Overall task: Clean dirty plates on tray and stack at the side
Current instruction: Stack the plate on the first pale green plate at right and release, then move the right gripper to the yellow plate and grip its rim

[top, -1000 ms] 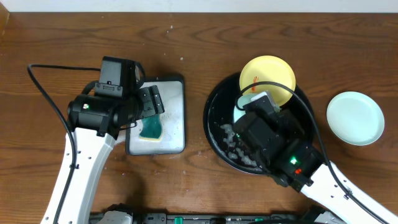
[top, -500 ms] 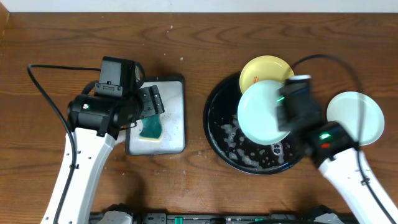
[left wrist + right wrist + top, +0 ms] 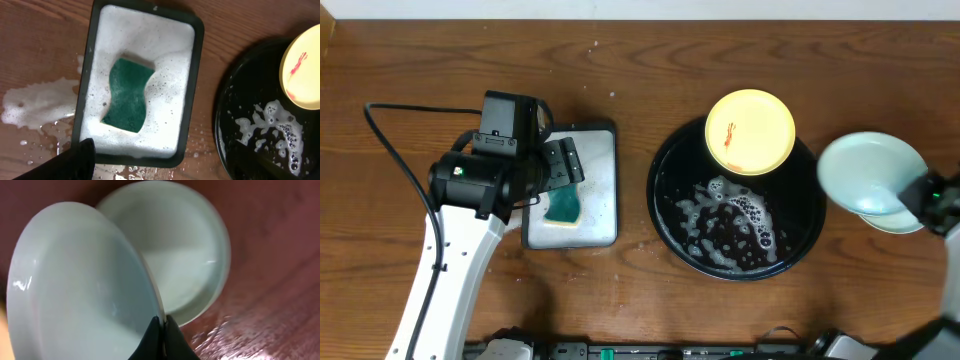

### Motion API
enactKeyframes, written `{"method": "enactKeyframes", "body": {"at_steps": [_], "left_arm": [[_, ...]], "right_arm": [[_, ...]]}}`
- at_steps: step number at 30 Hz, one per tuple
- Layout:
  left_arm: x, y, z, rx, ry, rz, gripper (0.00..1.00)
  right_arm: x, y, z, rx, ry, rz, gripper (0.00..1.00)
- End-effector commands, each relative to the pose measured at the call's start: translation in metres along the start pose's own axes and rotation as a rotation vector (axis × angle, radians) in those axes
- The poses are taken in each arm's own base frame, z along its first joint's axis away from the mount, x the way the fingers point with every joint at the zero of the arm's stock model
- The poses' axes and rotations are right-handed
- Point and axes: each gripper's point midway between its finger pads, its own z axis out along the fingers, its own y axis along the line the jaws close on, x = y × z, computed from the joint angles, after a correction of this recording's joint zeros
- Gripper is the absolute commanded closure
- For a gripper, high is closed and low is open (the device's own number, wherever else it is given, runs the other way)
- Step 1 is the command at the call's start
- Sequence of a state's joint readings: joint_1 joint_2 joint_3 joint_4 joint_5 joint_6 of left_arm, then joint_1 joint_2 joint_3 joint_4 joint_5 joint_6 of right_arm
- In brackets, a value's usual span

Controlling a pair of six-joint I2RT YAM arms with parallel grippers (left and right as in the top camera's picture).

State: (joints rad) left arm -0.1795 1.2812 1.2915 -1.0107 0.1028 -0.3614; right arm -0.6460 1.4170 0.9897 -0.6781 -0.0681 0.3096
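- Carried off the tray, the held mint plate is now hung over the other mint plate on the bench; the smeared yellow plate is left on the tray's rim.
- Left jaws are seen spread and empty above the sponge.
- Right jaws are pinched on the held mint plate's rim; wet and tilted, it could slip free.

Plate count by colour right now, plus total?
Yellow plate: 1
Mint-green plates: 2, the gripped mint plate and the resting mint plate
Total: 3
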Motion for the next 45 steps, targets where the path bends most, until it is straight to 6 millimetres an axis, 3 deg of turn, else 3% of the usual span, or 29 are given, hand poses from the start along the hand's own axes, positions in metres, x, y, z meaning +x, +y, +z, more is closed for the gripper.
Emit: {"method": "enactKeyframes", "body": {"at_steps": [1,4,6,9,13,16,17,20,23,25,29,35,38,45], "left_arm": [[-0.001,-0.001,-0.002,0.004,-0.005,0.008,0.17],[-0.001,-0.001,-0.002,0.004,-0.005,0.008,0.17],[-0.001,-0.001,-0.002,0.004,-0.005,0.008,0.17],[-0.001,-0.001,-0.002,0.004,-0.005,0.008,0.17],[-0.001,-0.001,-0.002,0.004,-0.005,0.008,0.17],[-0.001,-0.001,-0.002,0.004,-0.005,0.008,0.17],[-0.001,-0.001,-0.002,0.004,-0.005,0.008,0.17],[-0.001,-0.001,-0.002,0.004,-0.005,0.008,0.17],[-0.001,-0.001,-0.002,0.004,-0.005,0.008,0.17],[-0.001,-0.001,-0.002,0.004,-0.005,0.008,0.17],[-0.001,-0.001,-0.002,0.004,-0.005,0.008,0.17],[-0.001,-0.001,-0.002,0.004,-0.005,0.008,0.16],[-0.001,-0.001,-0.002,0.004,-0.005,0.008,0.16],[-0.002,-0.001,-0.002,0.004,-0.005,0.008,0.16]], "right_arm": [[-0.008,-0.021,0.017,0.0,0.028,0.161,0.99],[-0.008,-0.037,0.033,0.008,0.059,0.214,0.99],[-0.007,-0.037,0.04,-0.014,0.078,0.228,0.99],[-0.015,-0.007,0.035,-0.185,0.069,0.151,0.97],[-0.029,0.043,0.002,-0.379,0.019,0.028,0.65],[-0.024,0.071,-0.023,-0.387,-0.008,-0.095,0.54],[-0.019,0.073,-0.029,-0.34,-0.013,-0.126,0.5],[-0.006,0.078,-0.039,-0.245,-0.027,-0.196,0.48],[0.016,0.121,-0.055,-0.38,-0.022,-0.392,0.5],[0.044,0.157,-0.066,-0.516,0.005,-0.581,0.51],[0.086,0.195,-0.071,-0.581,0.04,-0.78,0.52],[0.106,0.226,-0.041,-0.483,0.007,-0.904,0.5],[0.097,0.229,-0.01,-0.39,-0.028,-0.914,0.44],[0.078,0.236,0.057,-0.306,-0.082,-0.883,0.43]]}}
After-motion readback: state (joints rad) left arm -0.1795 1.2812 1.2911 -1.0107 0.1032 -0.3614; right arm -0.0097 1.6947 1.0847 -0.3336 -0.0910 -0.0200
